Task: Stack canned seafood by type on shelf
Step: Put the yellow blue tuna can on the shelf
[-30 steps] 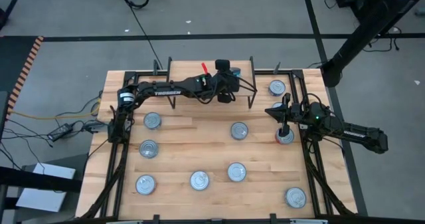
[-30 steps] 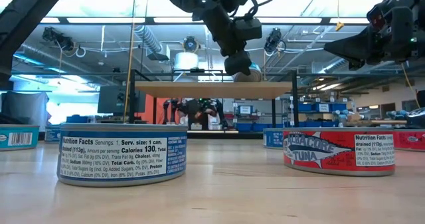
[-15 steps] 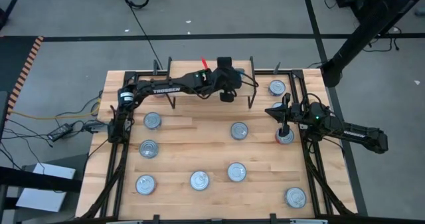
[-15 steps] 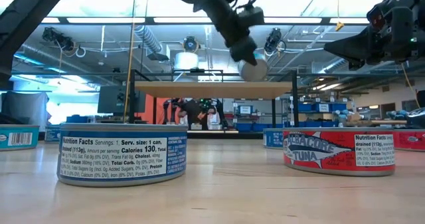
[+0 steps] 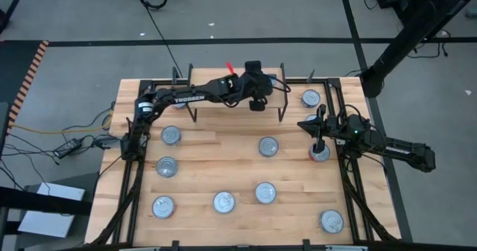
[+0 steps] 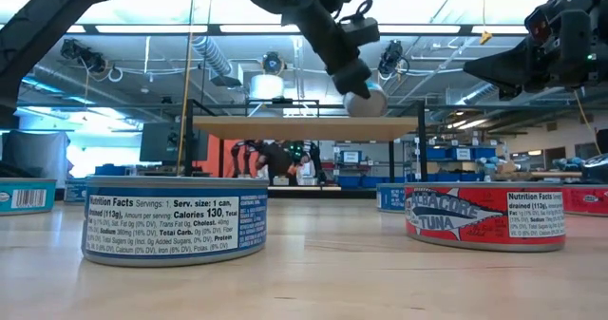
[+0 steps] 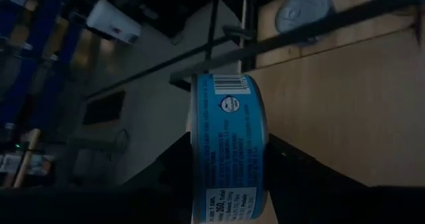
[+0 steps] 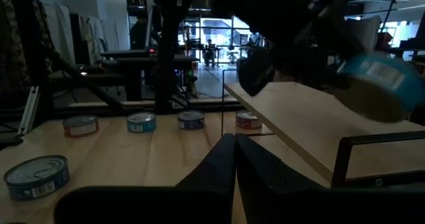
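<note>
Left gripper [image 7: 229, 177] grips a blue tin [image 7: 228, 144] tilted over the shelf's [image 6: 304, 127] right end, right gripper [image 8: 234, 159] pinched closed, waiting by the table's right edge

Tabletop [image 5: 291, 173]: pale wood slats, smooth, faint sheen, visible grain.
Shelf [image 6: 304, 127]: light wood plank, matt; thin black metal legs.
Tin held in left claw [image 7: 227, 159]: glossy teal-blue paper label with printed barcode, bare metal rim.
Left claw's fingers [image 7: 174, 164]: dark, matt, plastic-like.
Nearest blue tin [image 6: 176, 219], on tabletop in front of shelf: glossy printed paper label, bright metal rims.
Red tin [image 6: 485, 216], same distance in front of shelf: glossy printed label, silver metal rim.
Loose tins [image 5: 224, 201] on tabletop: shiny silver metal lids with ringed embossing.
Right claw [image 8: 235, 159]: dark matt finish.
</note>
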Motion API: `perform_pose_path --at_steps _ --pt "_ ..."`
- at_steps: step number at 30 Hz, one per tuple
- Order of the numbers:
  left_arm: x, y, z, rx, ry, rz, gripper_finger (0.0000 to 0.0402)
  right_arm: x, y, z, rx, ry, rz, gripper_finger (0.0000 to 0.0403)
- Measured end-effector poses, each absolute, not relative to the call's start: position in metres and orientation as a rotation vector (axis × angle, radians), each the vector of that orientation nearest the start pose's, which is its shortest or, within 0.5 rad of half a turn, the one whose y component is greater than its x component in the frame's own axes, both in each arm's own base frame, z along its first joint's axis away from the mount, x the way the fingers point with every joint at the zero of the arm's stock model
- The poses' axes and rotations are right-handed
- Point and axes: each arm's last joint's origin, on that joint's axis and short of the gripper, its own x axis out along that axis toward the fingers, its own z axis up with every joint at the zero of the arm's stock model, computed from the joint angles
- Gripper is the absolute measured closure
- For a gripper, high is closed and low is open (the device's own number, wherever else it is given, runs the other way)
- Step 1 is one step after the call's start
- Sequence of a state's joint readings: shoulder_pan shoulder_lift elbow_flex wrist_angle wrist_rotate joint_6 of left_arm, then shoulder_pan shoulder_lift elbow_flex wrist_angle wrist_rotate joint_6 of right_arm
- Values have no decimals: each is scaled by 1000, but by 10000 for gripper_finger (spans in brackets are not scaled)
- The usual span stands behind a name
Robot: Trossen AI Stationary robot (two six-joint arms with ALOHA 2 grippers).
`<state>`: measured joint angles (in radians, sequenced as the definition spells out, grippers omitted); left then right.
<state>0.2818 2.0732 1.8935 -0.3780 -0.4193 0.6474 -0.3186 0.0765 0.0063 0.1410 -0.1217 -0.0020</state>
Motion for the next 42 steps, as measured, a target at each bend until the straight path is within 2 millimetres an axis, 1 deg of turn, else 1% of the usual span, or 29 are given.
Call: perform_pose_path --at_steps 2,5,7,19,24,28,36,42 --pt "459 146 294 647 785 475 254 98 -28 173 -17 -69 -197 378" --pt "461 148 293 654 791 484 254 98 -28 174 -18 -74 -195 378" --pt "464 149 296 662 763 497 254 98 -28 174 -18 -73 -194 378" --pt "463 149 294 656 783 482 253 98 -29 175 -20 -81 -195 378" --pt "463 149 294 645 781 482 226 98 -29 175 -20 -81 -194 378" --pt "463 149 294 645 782 478 221 98 -29 175 -20 -81 -194 378" --pt "465 141 292 640 772 420 217 98 -29 175 -20 -81 -194 378" --pt "463 137 288 619 802 354 216 98 -29 174 -20 -81 -194 378"
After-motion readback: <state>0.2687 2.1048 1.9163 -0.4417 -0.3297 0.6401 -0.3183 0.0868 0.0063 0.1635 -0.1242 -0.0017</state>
